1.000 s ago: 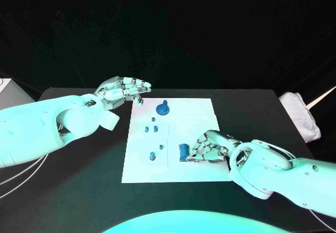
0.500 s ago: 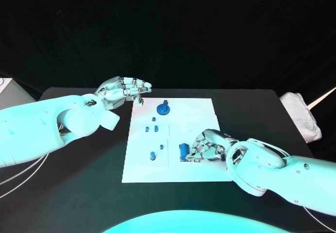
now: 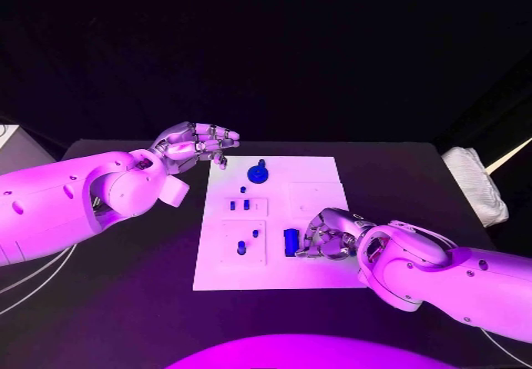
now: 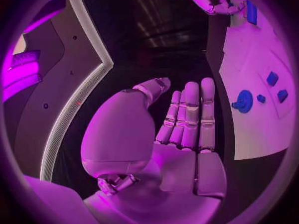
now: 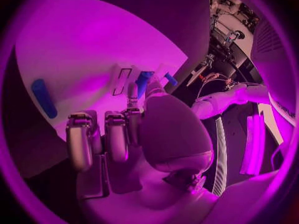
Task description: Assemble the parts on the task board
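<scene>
Silver fingers of the right hand [image 3: 329,233] curl down over the near right part of the board [image 3: 316,173], just beside a blue block [image 3: 290,241] lying flat; whether they actually pinch it or merely touch its side I cannot tell, since the hand hides the contact. The left hand [image 3: 200,142] hangs off the board's far left corner, fingers together and nearly straight, holding nothing. Further out, a round blue knob [image 3: 257,173] stands at the far end, two small pieces [image 3: 238,205] sit in an oblong recess at mid-board, and a peg [image 3: 241,247] stands in the near left recess.

The main risk, as I judge it, is the block skidding: a grip taken on one side only would push it left across the smooth white plate rather than lift it; it could then knock the peg. A lift with a loose hold might drop it off the near edge. The left hand is too far away to steady anything.
</scene>
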`<state>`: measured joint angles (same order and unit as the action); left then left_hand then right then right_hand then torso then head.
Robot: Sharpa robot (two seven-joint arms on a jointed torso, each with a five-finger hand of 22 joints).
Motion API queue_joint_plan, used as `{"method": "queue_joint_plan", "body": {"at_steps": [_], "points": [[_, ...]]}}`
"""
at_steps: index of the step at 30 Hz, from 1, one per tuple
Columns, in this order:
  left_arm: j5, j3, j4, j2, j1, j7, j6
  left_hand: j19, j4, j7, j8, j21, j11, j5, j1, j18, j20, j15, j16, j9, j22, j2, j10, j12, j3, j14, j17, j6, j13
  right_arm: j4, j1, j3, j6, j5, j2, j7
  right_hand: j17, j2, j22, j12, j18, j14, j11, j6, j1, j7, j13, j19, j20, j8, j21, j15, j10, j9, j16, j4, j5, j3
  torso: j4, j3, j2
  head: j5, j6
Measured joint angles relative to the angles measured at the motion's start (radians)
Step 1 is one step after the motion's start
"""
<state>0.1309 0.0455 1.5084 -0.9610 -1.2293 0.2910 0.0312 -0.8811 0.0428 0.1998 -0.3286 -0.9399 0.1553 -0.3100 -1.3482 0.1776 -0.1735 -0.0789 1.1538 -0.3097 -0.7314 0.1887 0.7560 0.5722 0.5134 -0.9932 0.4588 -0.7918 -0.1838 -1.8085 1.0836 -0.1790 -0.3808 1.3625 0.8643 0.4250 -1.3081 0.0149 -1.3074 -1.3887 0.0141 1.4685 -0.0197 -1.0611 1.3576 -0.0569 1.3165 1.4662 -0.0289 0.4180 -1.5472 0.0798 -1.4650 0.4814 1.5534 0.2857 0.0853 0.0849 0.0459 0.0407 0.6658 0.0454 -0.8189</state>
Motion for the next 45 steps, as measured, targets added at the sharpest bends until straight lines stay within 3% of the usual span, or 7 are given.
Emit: {"method": "queue_joint_plan", "body": {"at_steps": [23, 29, 37, 39, 45], "points": [[0.000, 0.001, 0.000, 0.000, 0.000, -0.001, -0.001, 0.000, 0.000, 0.000, 0.000, 0.000, 0.004, 0.000, -0.004, 0.000, 0.000, 0.000, 0.000, 0.000, 0.000, -0.004, -0.004, 0.004, 0.000, 0.000, -0.001, 0.000, 0.001, 0.015, -0.009, -0.001, -0.006, 0.012, -0.010, 0.022, 0.000, 0.000, -0.001, 0.000, 0.000, 0.000, 0.000, -0.003, -0.001, 0.003, 0.000, 0.000, 0.000, 0.000, 0.000, 0.000, 0.000, -0.005, 0.000, 0.007, 0.010, -0.007, -0.0004, 0.0007, 0.001, 0.002, -0.004], [0.000, 0.001, 0.000, -0.001, 0.000, -0.002, -0.001, 0.000, 0.000, 0.000, 0.000, 0.000, 0.004, 0.000, -0.004, 0.000, 0.000, 0.000, 0.000, 0.000, 0.000, -0.004, -0.004, 0.004, 0.000, 0.000, -0.001, 0.000, 0.001, 0.002, -0.007, -0.001, -0.002, -0.007, 0.018, 0.001, 0.000, -0.010, -0.001, 0.000, 0.000, 0.000, 0.002, -0.003, -0.010, 0.003, 0.009, 0.000, 0.000, 0.000, 0.000, 0.000, 0.002, -0.007, 0.000, 0.010, 0.014, -0.010, -0.0008, 0.0000, 0.001, 0.001, -0.005], [0.000, 0.001, 0.000, -0.002, 0.000, -0.002, -0.001, 0.000, -0.002, 0.002, 0.000, 0.000, 0.004, 0.000, -0.004, 0.000, 0.000, 0.000, 0.000, 0.000, 0.000, -0.004, -0.004, 0.004, 0.002, 0.000, -0.001, 0.002, 0.001, -0.029, 0.017, 0.000, 0.050, -0.066, 0.072, -0.067, 0.000, 0.024, -0.001, 0.018, 0.000, 0.000, 0.002, 0.013, -0.027, -0.003, 0.006, 0.000, 0.000, -0.010, 0.012, 0.000, 0.002, -0.014, 0.000, 0.004, 0.014, -0.004, -0.0001, 0.0001, 0.000, 0.002, -0.006], [0.000, 0.001, 0.000, -0.002, 0.000, -0.002, -0.001, 0.000, -0.003, 0.002, 0.000, 0.000, 0.004, 0.000, -0.004, 0.000, 0.000, 0.000, 0.000, 0.000, 0.000, -0.004, -0.004, 0.004, 0.003, 0.000, -0.001, 0.002, 0.001, -0.038, 0.022, 0.000, 0.071, -0.079, 0.086, -0.083, 0.000, 0.043, -0.001, 0.028, 0.000, 0.000, 0.006, 0.027, -0.016, -0.011, -0.003, 0.000, 0.000, -0.019, 0.023, 0.000, -0.002, -0.018, 0.000, 0.004, 0.014, -0.004, 0.0005, 0.0006, 0.000, 0.001, -0.006], [0.000, 0.001, 0.000, -0.002, 0.000, -0.002, -0.001, 0.000, -0.003, 0.002, 0.000, 0.000, 0.004, 0.000, -0.004, 0.000, 0.000, 0.000, 0.000, 0.000, 0.000, -0.004, -0.004, 0.004, 0.003, 0.000, -0.002, 0.002, 0.001, -0.062, 0.029, 0.000, 0.098, -0.102, 0.131, -0.111, 0.001, 0.062, 0.000, 0.032, 0.000, -0.002, 0.019, 0.061, 0.004, -0.029, -0.009, 0.000, -0.008, -0.047, 0.024, -0.012, 0.000, -0.033, 0.000, 0.000, 0.014, -0.026, 0.0005, 0.0005, 0.000, -0.001, -0.005]]}}
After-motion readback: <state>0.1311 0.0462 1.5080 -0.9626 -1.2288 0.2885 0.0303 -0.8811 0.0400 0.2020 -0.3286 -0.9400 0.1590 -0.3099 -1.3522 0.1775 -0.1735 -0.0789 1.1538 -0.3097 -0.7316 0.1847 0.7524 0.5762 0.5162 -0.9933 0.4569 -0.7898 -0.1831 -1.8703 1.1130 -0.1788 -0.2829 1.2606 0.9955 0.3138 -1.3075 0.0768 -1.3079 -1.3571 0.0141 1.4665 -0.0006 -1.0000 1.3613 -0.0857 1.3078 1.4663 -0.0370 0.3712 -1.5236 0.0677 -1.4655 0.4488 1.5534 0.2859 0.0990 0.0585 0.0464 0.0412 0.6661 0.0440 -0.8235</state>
